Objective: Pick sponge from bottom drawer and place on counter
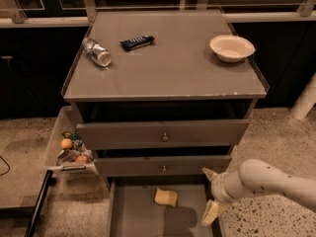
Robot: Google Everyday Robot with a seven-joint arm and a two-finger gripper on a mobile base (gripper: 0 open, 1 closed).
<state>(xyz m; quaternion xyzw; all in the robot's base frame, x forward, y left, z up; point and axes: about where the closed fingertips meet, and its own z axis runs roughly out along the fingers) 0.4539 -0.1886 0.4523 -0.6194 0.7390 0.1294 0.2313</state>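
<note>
The pale yellow sponge lies flat on the grey floor of the pulled-out bottom drawer, near its back. My gripper hangs at the drawer's right side, to the right of the sponge and apart from it. Its two cream fingers are spread open with nothing between them. The white arm reaches in from the right edge. The grey counter sits above the two knobbed drawers.
On the counter lie a plastic bottle at the left, a dark snack bar at the back and a white bowl at the right. A white bin with fruit and snacks hangs at the cabinet's left side.
</note>
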